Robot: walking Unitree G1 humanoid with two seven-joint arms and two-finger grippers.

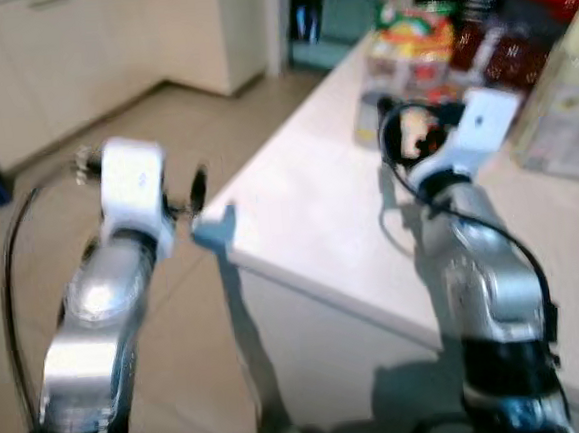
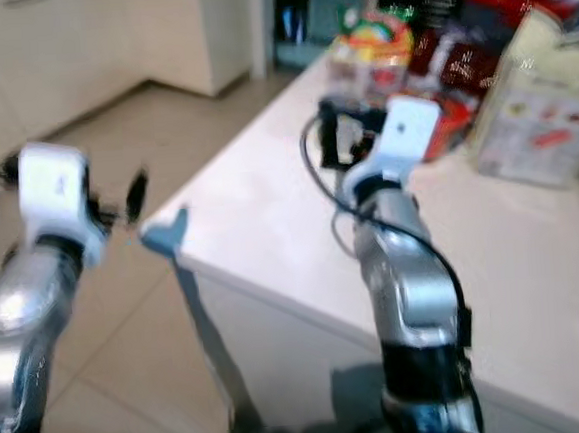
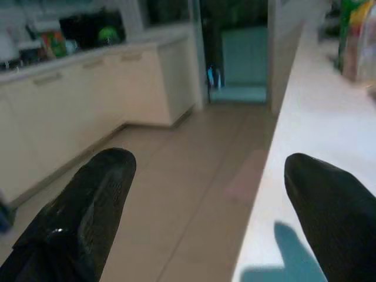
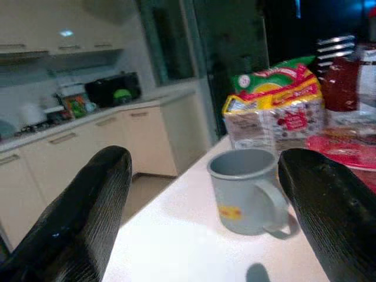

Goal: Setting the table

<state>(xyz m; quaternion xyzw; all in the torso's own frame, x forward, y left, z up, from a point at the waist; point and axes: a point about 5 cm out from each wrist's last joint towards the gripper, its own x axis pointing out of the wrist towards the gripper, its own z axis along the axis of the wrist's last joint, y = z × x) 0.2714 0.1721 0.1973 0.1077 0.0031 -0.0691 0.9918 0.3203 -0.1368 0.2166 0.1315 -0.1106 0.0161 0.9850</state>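
- Mug (image 4: pixel 245 189): grey, upright, handle toward the right gripper's side, yellow-red label on its wall. Sits between and beyond the two fingertips in the right wrist view, apart from both. Likely the task's thing, lined up for a grasp.
- Right gripper (image 4: pixel 205 194): jaws wide apart, nothing held; over the white table (image 1: pixel 310 225), aimed at the mug. Judgement: approach step, grasp not yet made.
- Left gripper (image 3: pixel 205 200): jaws wide apart, empty; past the table's edge, over the floor (image 3: pixel 194 176). Table edge runs just inside one finger. Prob. held out of the way while the other arm works.
- Left gripper's bluish shadow: on the table corner, just beyond the left gripper's tips in the head view.
- Snack pack (image 4: pixel 276 103): green/yellow/red wrap, behind the mug, further from the jaws; likely stored there, not part of the setting.
- Dark red jars (image 1: pixel 502 54) & carton (image 1: pixel 572 114): far end of table, well apart from both jaws.
- Cabinets (image 3: pixel 94 100): cream, across the floor.
- Risk (judgement): clutter close behind the mug, so overshoot could knock it.
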